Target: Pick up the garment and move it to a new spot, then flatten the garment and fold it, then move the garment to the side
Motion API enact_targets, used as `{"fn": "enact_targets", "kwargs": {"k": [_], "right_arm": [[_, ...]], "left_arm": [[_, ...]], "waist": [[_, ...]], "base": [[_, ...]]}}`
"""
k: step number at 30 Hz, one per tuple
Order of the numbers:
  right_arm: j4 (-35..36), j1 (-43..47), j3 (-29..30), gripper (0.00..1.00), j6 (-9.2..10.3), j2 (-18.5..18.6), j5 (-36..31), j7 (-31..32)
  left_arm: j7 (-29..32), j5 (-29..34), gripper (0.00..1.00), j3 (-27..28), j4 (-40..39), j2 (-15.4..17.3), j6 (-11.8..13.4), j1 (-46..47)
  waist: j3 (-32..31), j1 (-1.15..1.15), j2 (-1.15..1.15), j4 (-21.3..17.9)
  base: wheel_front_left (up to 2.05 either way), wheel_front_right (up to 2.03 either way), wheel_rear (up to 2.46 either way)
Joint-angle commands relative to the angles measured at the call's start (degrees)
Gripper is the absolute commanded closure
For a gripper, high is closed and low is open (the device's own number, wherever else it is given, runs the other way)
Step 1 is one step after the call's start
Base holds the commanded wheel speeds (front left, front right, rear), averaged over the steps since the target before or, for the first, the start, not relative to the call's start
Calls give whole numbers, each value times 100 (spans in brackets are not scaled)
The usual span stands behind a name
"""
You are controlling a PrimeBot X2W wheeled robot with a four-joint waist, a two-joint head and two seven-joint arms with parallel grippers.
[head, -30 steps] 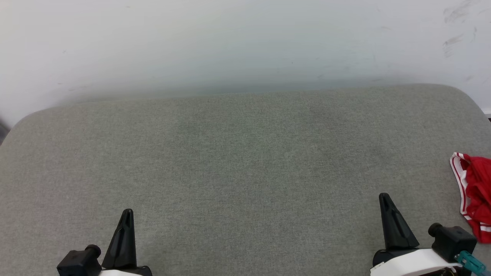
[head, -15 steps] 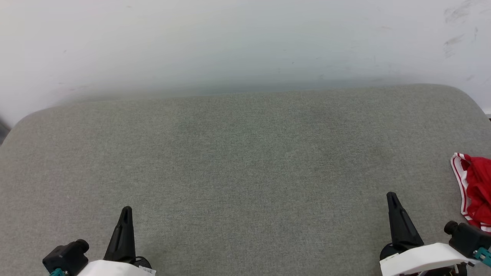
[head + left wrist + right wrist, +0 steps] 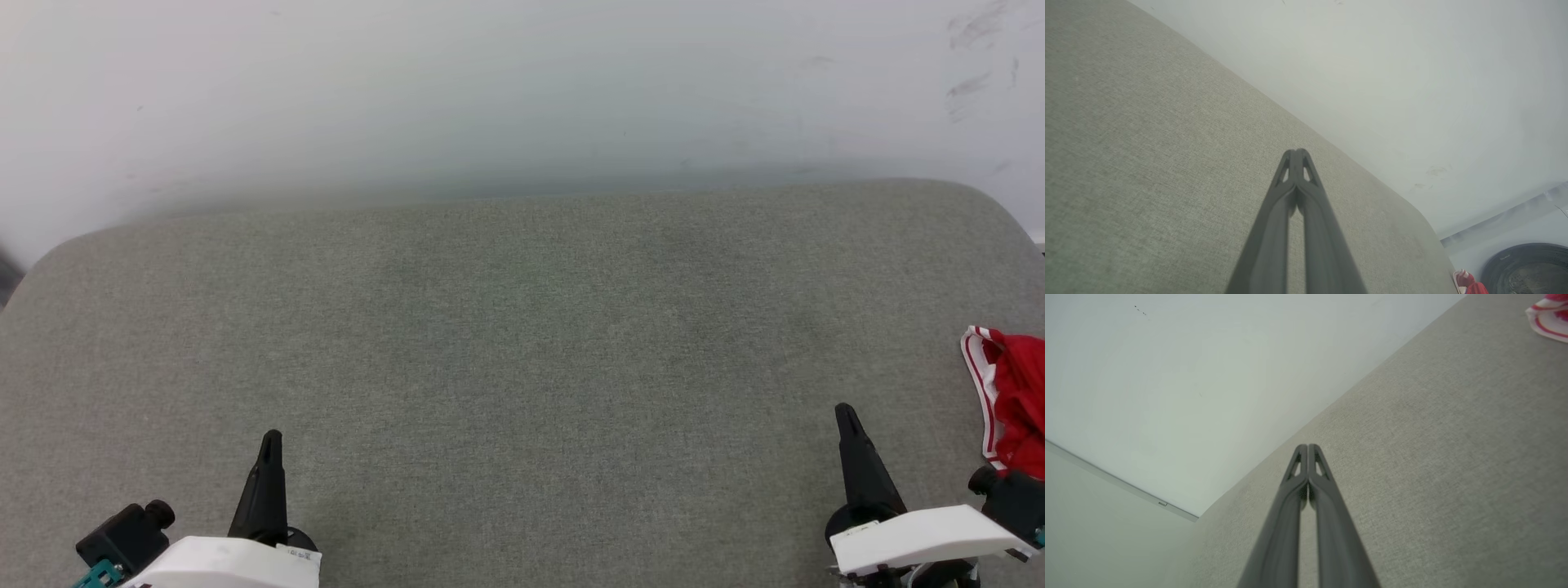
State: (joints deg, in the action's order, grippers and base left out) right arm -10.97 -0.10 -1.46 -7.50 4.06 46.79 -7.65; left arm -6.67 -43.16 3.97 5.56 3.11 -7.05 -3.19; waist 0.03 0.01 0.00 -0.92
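Both tools are closed on nothing: the left tool (image 3: 271, 441) and the right tool (image 3: 845, 412) sit low at the near edge of the grey fabric-covered counter (image 3: 522, 327), well apart. Each has its two dark fingers pressed together, pointing toward the pale wall (image 3: 490, 82) on the far side. The garment (image 3: 1012, 400) lies bunched at the right edge of the counter, red with white-striped trim showing, near the right tool and clear of its fingers.
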Motion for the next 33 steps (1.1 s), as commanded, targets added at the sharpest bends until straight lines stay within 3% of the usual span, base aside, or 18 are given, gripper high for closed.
{"fn": "enact_targets", "kwargs": {"k": [1, 33], "right_arm": [[52, -202, 28, 100, 0, 52, 215, 41], [-98, -396, 253, 100, 0, 70, 2253, 564]], "left_arm": [[44, -217, 100, 20, -25, 45, -20, 152], [586, -2348, 100, 91, 362, 52, -37, 532]], "waist": [[0, -1, 0, 2], [6, -1, 0, 34]], "base": [[0, 0, 0], [0, 0, 0]]}}
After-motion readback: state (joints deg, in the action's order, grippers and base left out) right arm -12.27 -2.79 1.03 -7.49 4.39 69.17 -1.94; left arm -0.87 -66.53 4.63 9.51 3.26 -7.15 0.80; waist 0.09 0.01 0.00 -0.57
